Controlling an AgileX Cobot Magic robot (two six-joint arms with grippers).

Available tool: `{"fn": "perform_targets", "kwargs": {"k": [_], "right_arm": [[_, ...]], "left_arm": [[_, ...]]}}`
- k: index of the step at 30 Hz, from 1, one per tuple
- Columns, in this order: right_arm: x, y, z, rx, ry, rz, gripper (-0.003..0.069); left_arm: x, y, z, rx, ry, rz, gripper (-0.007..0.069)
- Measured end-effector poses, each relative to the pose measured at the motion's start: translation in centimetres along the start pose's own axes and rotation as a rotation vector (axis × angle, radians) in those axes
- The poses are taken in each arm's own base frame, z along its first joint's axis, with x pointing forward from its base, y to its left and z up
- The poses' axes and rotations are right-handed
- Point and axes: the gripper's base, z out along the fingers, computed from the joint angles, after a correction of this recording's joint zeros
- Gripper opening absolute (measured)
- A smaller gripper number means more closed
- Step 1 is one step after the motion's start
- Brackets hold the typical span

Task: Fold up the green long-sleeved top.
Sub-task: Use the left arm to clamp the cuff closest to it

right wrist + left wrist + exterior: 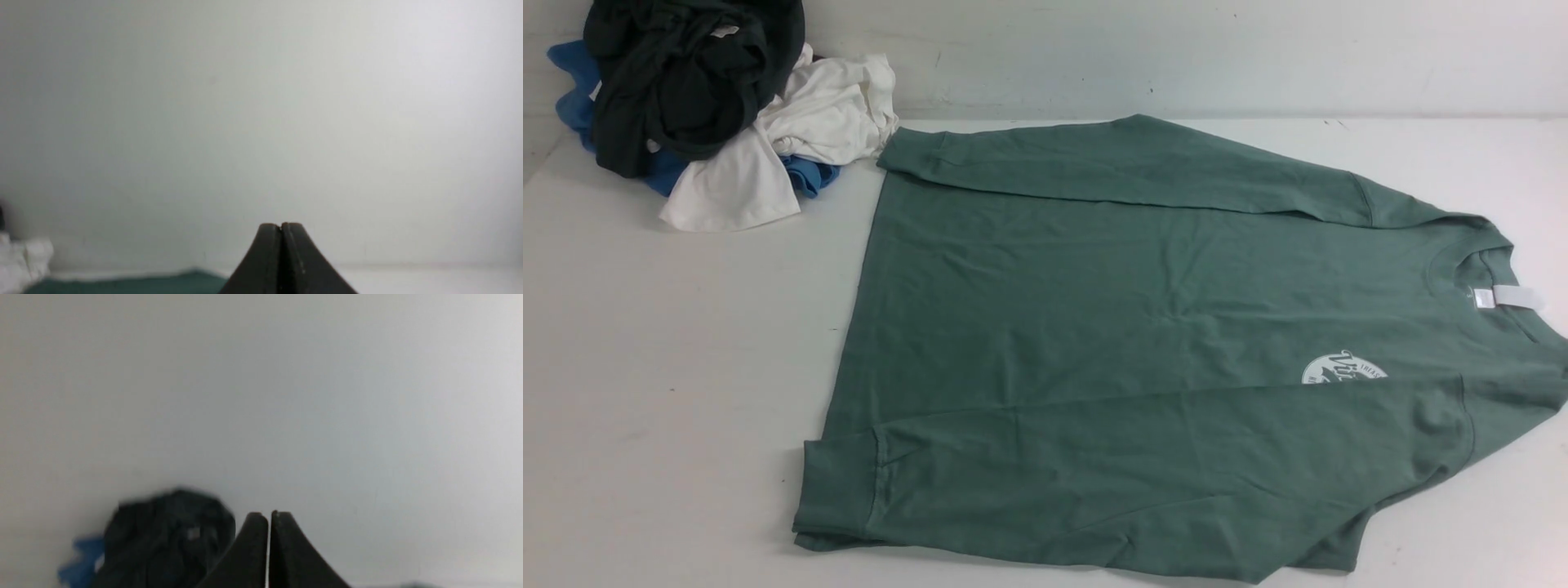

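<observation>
Nearest you, the large sage-green cotton long-sleeved top (1094, 310) lies flat on the white counter (670, 384), its ribbed neck and white neck tag (1499, 298) to your right, its hem to your left. Both sleeves are folded in along the body, and the near one half covers the round white chest logo (1343, 369). Far left, a crumpled black garment (686, 73) tops a white garment (825, 114) and a blue garment (572, 90), just beside the far cuff. Your left pincer (269, 517) and right pincer (281, 226) are both pressed together, gripping nothing.
</observation>
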Motion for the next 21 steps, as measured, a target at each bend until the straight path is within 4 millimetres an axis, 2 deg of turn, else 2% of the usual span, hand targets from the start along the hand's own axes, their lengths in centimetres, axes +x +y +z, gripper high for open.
{"fn": "perform_targets", "kwargs": {"k": [1,5,7,8,9,10,11,13,15,17,18,19,21], "right_arm": [[0.3,-0.1,0.9,0.009,0.092,-0.003,-0.0013],[2.5,-0.4,4.8,0.044,0.61,-0.035,-0.0013],[3.5,-0.3,5.9,0.03,0.789,-0.036,-0.0013],[3.6,-0.2,6.1,0.026,0.805,-0.035,-0.0013],[4.2,0.5,7.1,-0.032,0.907,-0.037,-0.0013],[4.5,1.0,7.7,-0.08,0.938,-0.046,-0.0012],[4.4,1.0,7.8,-0.08,0.937,-0.046,-0.0012],[5.3,2.9,9.3,-0.237,0.964,-0.101,-0.0011],[6.2,4.4,10.2,-0.361,0.97,-0.145,-0.001],[7.0,5.5,10.6,-0.432,0.988,-0.168,-0.001],[7.8,6.2,11.0,-0.483,1.008,-0.187,-0.001],[7.9,6.3,11.0,-0.491,1.012,-0.19,-0.001],[9.5,7.4,11.7,-0.556,1.058,-0.222,-0.001]], "left_arm": [[0.5,0.0,1.0,-0.014,0.093,-0.016,-0.0007],[4.1,-0.2,4.8,-0.067,0.639,-0.032,-0.0007],[6.0,-0.8,5.9,-0.047,0.855,0.01,-0.0007],[6.4,-0.9,6.1,-0.043,0.898,0.022,-0.0007],[7.9,-1.8,6.7,0.01,1.045,0.069,-0.0007],[9.0,-2.4,7.2,0.05,1.125,0.093,-0.0007],[9.5,-2.6,7.4,0.063,1.15,0.093,-0.0007],[12.0,-3.9,8.5,0.145,1.287,0.107,0.0001],[13.9,-4.5,9.5,0.167,1.354,0.098,0.0041],[14.7,-4.6,10.1,0.166,1.381,0.096,0.0076],[15.5,-4.5,10.8,0.161,1.395,0.096,0.0129],[15.7,-4.5,11.0,0.159,1.4,0.096,0.0137],[17.1,-4.3,12.3,0.142,1.404,0.09,0.0242]]}}
